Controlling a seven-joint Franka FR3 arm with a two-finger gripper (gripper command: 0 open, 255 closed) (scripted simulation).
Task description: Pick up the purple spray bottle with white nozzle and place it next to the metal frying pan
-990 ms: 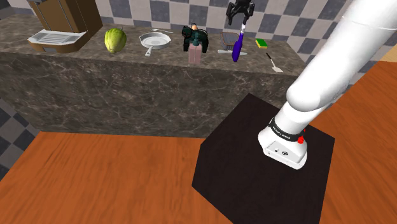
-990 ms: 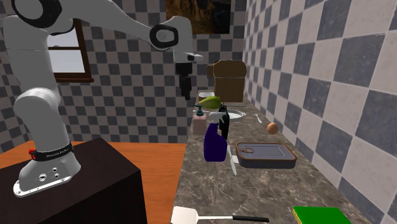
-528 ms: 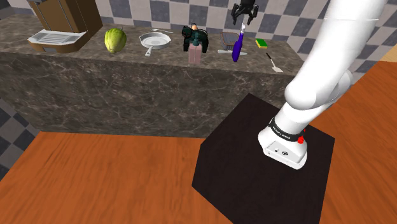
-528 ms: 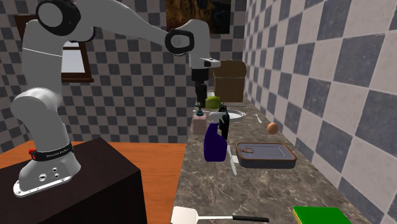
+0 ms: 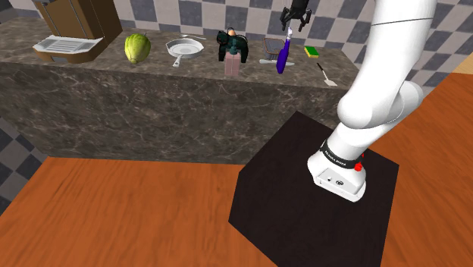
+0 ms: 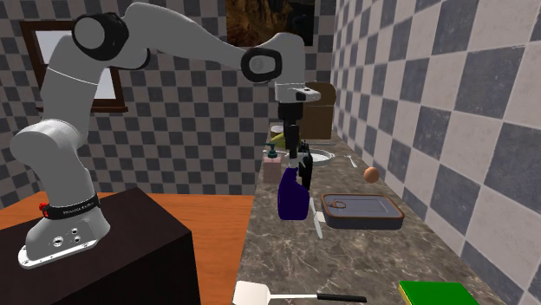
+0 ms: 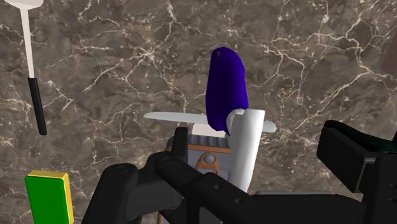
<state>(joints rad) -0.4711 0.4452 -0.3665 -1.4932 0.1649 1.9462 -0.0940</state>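
The purple spray bottle with a white nozzle stands on the marble counter, beside a flat tin. In the second exterior view the bottle sits near the counter's front edge. My black gripper hangs just above its nozzle, fingers open. From the wrist, the purple body and white nozzle lie between the spread fingers of the gripper, untouched. The pale frying pan rests further along the counter toward the shoulder view's left, and the pan is in plain view there.
A black-and-pink bottle stands between pan and spray bottle. A cabbage, a dish rack and a wooden box are further left. The tin, an egg, a green sponge and a spatula lie nearby.
The arm has swung toward the shoulder view's right and out over the counter. The gripper now hangs right above the spray bottle. The bottle has not moved.
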